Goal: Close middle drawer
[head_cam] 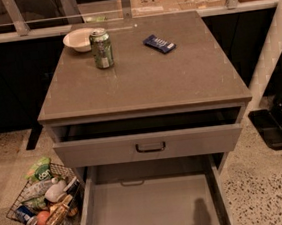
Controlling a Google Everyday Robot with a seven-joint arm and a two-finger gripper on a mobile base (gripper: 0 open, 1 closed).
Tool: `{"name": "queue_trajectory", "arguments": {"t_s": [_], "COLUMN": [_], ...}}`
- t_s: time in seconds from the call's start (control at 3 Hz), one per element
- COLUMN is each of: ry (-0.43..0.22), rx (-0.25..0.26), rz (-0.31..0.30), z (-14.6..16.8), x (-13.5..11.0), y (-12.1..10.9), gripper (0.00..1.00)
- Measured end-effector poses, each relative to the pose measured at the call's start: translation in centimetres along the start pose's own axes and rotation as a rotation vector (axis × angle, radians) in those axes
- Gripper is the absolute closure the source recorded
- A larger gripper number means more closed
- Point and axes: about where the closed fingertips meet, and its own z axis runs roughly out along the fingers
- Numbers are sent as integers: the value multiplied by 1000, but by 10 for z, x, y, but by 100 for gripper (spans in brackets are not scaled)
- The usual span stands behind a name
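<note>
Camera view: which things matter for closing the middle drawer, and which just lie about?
Job: middle drawer, pulled far out; tool, out of view.
Lying about: can, bowl, blue packet, top drawer slightly open, floor basket.

Dim warm light, sheen on cabinet top (142,79), shadow (203,222) in middle drawer (136,210), claw unseen.

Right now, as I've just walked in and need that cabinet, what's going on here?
No one is touching anything: the robot's claw is out of view. The middle drawer stands pulled far out, not yet closed, with a shadow on its floor. The top drawer above is open a little. A can, bowl and blue packet sit on the cabinet top.
</note>
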Motion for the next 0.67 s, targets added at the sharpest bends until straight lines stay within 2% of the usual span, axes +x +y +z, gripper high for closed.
{"name": "queue_trajectory", "arguments": {"t_s": [0.33,0.67], "ry": [-41,-116], "rx": [-65,-99], "rz": [77,218], "z": [32,57], "x": [-12,-27], "y": [41,76], "gripper": [0,0]}}
